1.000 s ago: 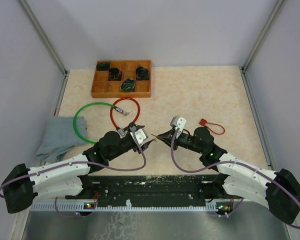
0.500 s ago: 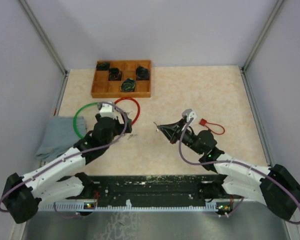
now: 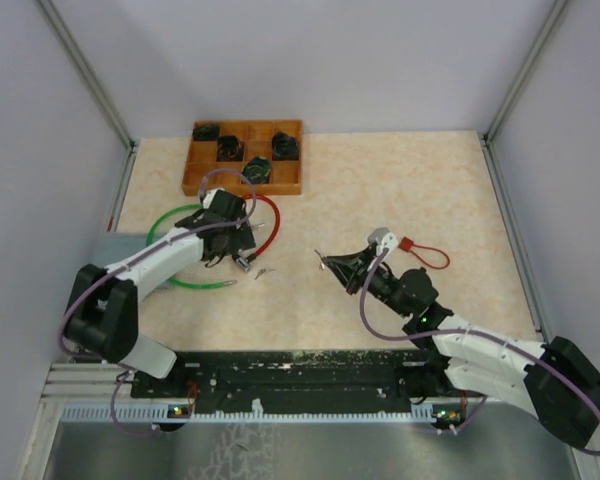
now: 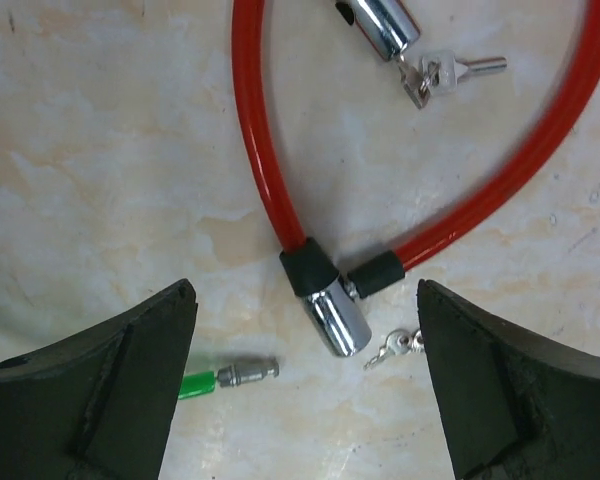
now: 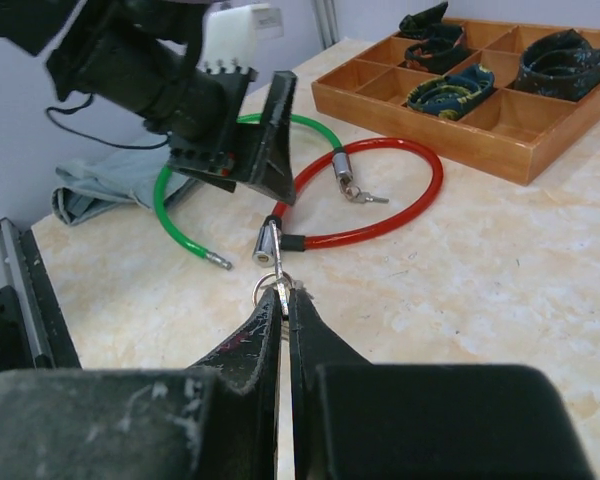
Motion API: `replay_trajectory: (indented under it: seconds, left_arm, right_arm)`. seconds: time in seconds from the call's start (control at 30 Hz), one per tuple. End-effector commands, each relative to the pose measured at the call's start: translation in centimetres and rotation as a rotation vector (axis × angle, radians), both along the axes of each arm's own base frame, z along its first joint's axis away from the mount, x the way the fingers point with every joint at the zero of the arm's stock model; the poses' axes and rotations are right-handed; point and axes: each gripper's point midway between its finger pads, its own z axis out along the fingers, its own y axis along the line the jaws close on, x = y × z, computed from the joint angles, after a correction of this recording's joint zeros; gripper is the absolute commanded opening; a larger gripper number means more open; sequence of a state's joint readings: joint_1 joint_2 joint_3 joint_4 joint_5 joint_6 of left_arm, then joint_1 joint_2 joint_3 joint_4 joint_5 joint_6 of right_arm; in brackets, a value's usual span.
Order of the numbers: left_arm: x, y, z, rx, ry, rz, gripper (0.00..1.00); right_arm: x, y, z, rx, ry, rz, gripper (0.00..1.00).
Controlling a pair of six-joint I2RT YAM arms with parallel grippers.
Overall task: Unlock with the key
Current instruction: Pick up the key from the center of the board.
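The red cable lock (image 3: 270, 222) lies closed in a loop on the table; its chrome lock head (image 4: 338, 315) joins both black-capped ends. My left gripper (image 4: 305, 300) hovers open right over that head, one finger on each side, touching nothing. A small loose key (image 4: 390, 347) lies beside the head. My right gripper (image 5: 285, 300) is shut on a key (image 5: 283, 285) with a ring, its blade pointing at the lock head (image 5: 267, 243) from a short way off. In the top view the right gripper (image 3: 327, 265) sits right of the lock, above the table.
A green cable lock (image 3: 170, 262) lies open left of the red one, its bare pin (image 4: 235, 375) near my left finger and its chrome head with keys (image 4: 380, 25) inside the red loop. A wooden tray (image 3: 205, 178) stands behind. A grey cloth (image 5: 100, 185) and a small red tag lock (image 3: 420, 250) flank the scene.
My left arm has swung from the table's middle out to the left over the red lock, and its gripper has opened wide. The right gripper has held the key and barely shifted.
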State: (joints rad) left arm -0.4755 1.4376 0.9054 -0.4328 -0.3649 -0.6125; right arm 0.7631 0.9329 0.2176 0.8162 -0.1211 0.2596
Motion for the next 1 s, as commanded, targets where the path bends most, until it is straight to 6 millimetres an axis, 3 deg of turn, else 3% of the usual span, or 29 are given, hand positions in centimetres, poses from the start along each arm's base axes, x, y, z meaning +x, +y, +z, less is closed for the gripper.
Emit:
replay_trajectory:
  seconds: [0.0,0.2,0.4,0.6,0.7,0.8,0.9,0.97]
  left_arm:
    - [0.4,0.1,-1.3,0.036,0.154,0.018,0.92]
    - [1.3,0.2,-3.4,0.029,0.237,0.048,0.86]
    - [1.0,-0.3,-5.5,-0.002,0.321,0.046,0.72]
    - [0.5,-0.5,-7.4,-0.043,0.372,0.064,0.49]
    - [0.2,-1.4,-7.8,-0.090,0.391,0.052,0.32]
    - [0.4,-2.5,-6.8,-0.165,0.381,0.044,0.16]
    - [1.1,-3.7,-4.5,-0.247,0.325,0.039,0.02]
    - [1.6,-4.5,-2.4,-0.310,0.280,0.032,0.00]
  right_arm:
    - [-0.1,-0.5,1.5,0.027,-0.077,-0.016,0.00]
    - [-0.3,-0.6,1.3,0.024,-0.080,-0.013,0.00]
    - [-0.1,-0.7,1.2,0.017,-0.080,-0.022,0.00]
    - [-0.1,-0.8,1.3,0.019,-0.082,-0.023,0.00]
    - [-0.1,-1.0,1.5,0.018,-0.087,-0.033,0.00]
    - [-0.2,-1.3,1.6,0.018,-0.091,-0.043,0.00]
    - [-0.2,-1.3,1.7,0.019,-0.094,-0.040,0.00]
    - [-0.3,-1.1,1.7,0.017,-0.094,-0.031,0.00]
